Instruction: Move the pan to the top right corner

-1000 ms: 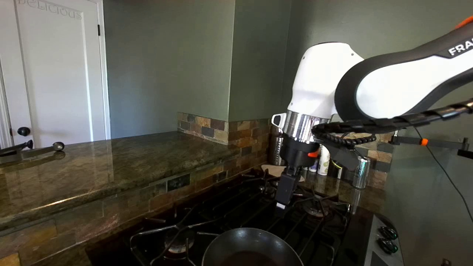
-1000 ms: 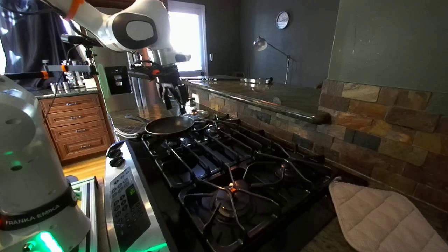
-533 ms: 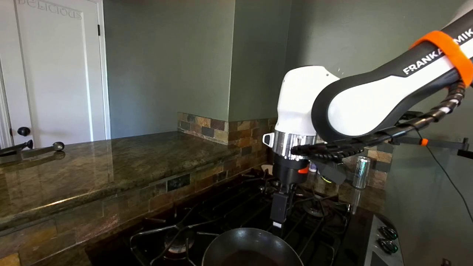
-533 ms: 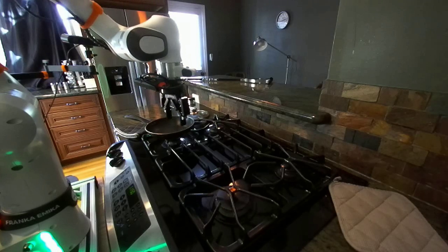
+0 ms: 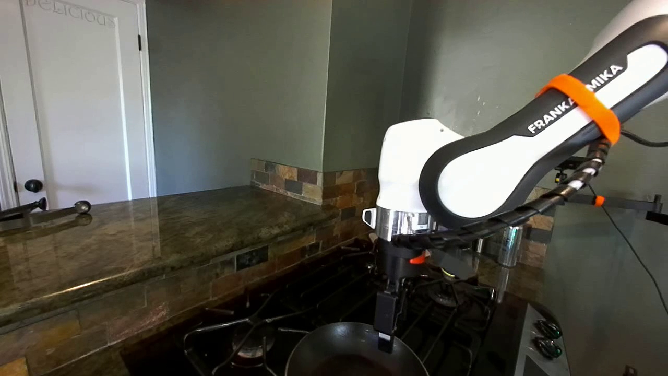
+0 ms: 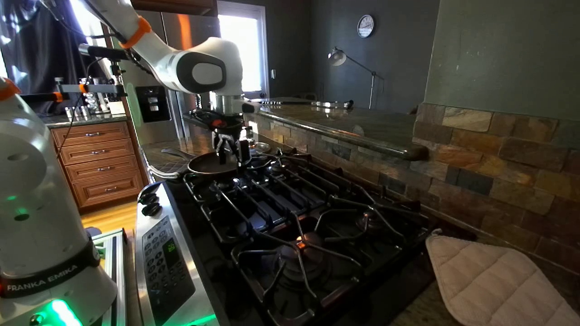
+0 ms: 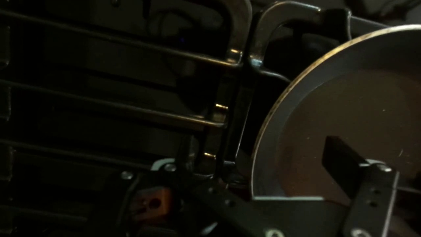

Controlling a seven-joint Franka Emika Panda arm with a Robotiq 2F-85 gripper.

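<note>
The pan point(image 5: 334, 347) is round, dark and shallow, and sits on the stove grate at the bottom of an exterior view, partly cut off. In an exterior view the pan point(image 6: 206, 164) sits at the far end of the stove, its handle pointing left. My gripper point(image 6: 234, 159) is open and points down at the pan's near rim. In the wrist view the pan point(image 7: 378, 105) shows its light rim and brownish inside. The gripper point(image 7: 260, 154) has one finger over the pan's inside and the other outside the rim. I cannot tell whether either finger touches the pan.
Black stove grates point(image 6: 299, 217) spread beside the pan. A control panel point(image 6: 167, 258) runs along one stove edge. A raised stone counter point(image 5: 172, 230) and tiled wall border the opposite side. A pale quilted pot holder point(image 6: 498, 276) and a steel canister point(image 5: 510, 245) stand off the stove's end.
My open gripper has moved down to the pan's rim. The pan has not moved.
</note>
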